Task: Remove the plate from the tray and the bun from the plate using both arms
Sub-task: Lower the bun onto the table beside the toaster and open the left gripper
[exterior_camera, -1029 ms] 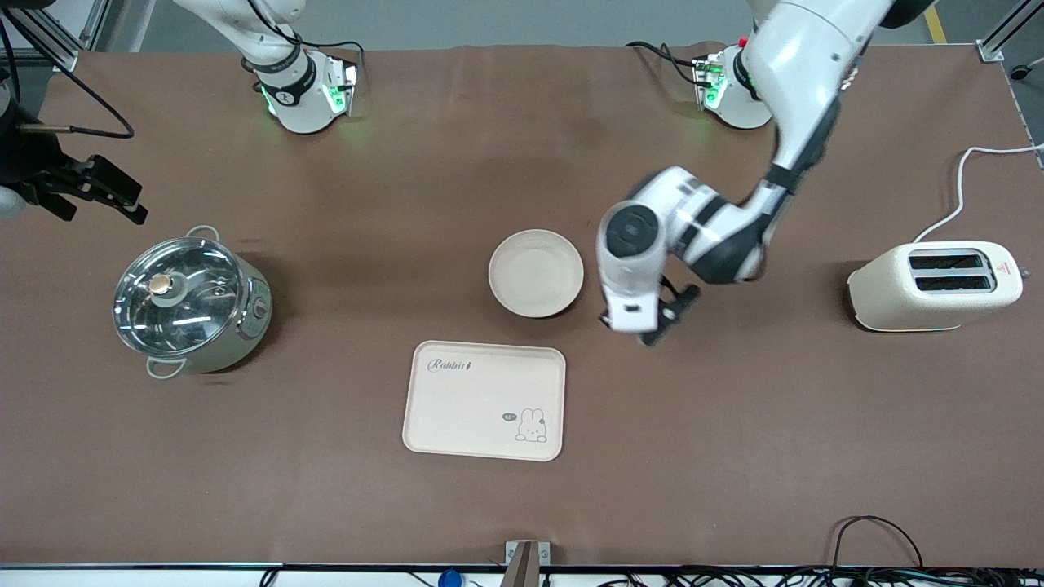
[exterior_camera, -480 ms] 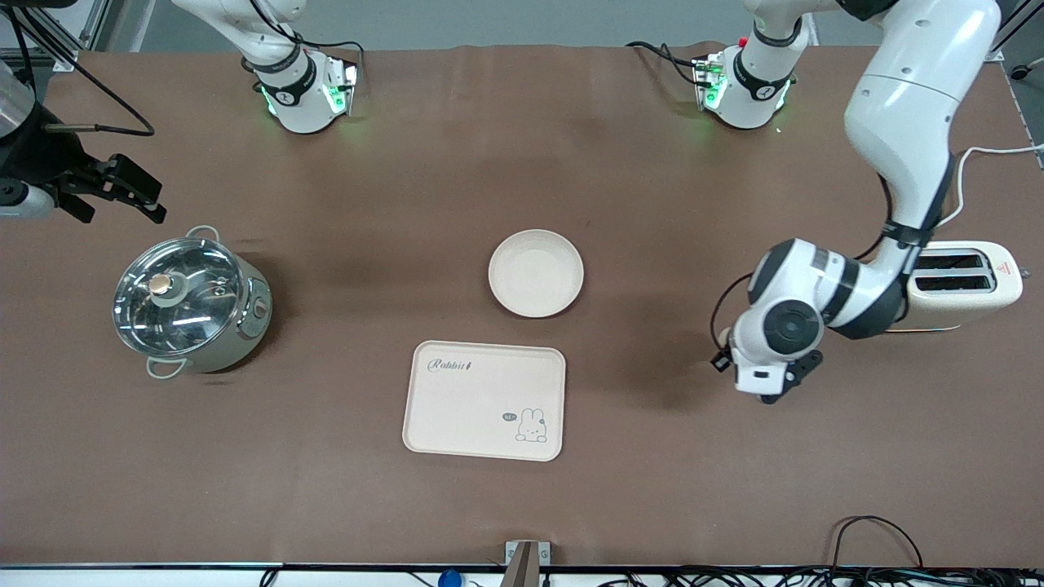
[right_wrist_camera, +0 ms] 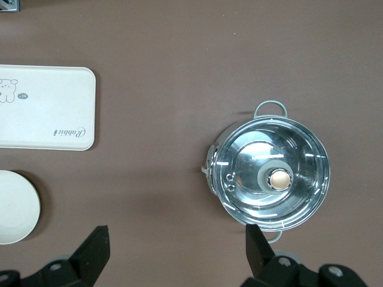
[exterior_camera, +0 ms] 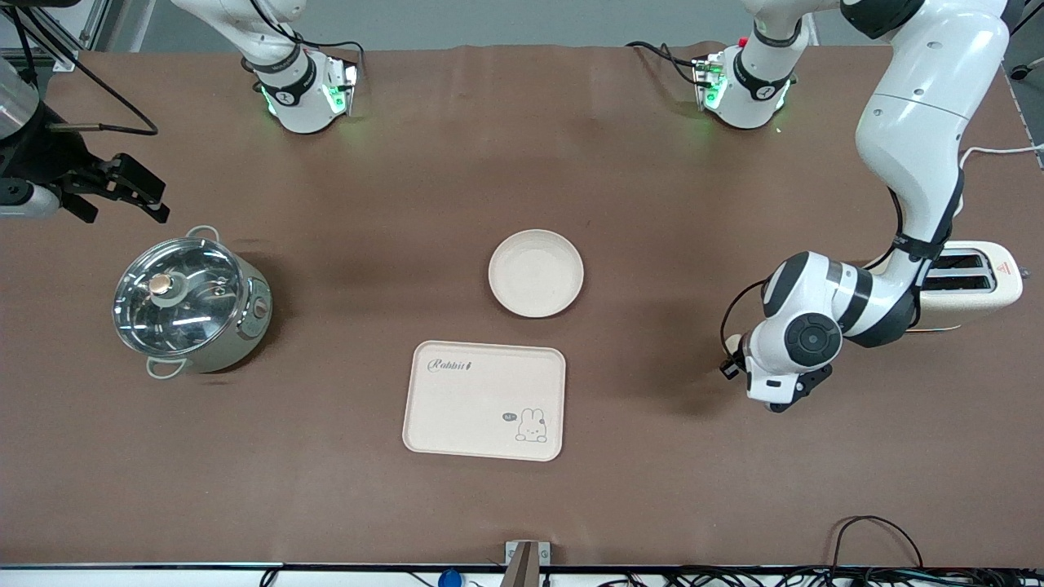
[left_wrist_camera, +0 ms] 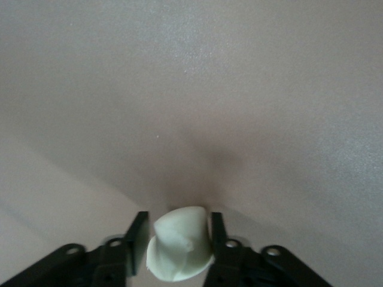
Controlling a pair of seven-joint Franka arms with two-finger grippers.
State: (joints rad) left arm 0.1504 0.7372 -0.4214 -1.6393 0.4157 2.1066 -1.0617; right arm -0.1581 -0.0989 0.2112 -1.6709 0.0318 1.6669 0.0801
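Note:
The bun (left_wrist_camera: 179,251), a small pale lump, shows between the fingers of my left gripper (left_wrist_camera: 177,239). The jaws are open around it, one finger against it and a thin gap at the other. In the front view the bun (exterior_camera: 732,341) peeks out from under the left hand (exterior_camera: 795,346), on the table near the toaster. The round cream plate (exterior_camera: 536,272) sits bare in the middle of the table, and its edge also shows in the right wrist view (right_wrist_camera: 15,206). My right gripper (exterior_camera: 122,214) hangs open and empty (right_wrist_camera: 176,239) over the table beside the pot.
A cream tray with a rabbit drawing (exterior_camera: 484,400) lies nearer the camera than the plate. A steel pot with a glass lid (exterior_camera: 189,300) stands at the right arm's end. A cream toaster (exterior_camera: 971,281) stands at the left arm's end, partly covered by the left arm.
The left arm has carried the bun from beside the plate to near the toaster, and its fingers have opened from their grip on it. The right gripper shifted slightly near the pot.

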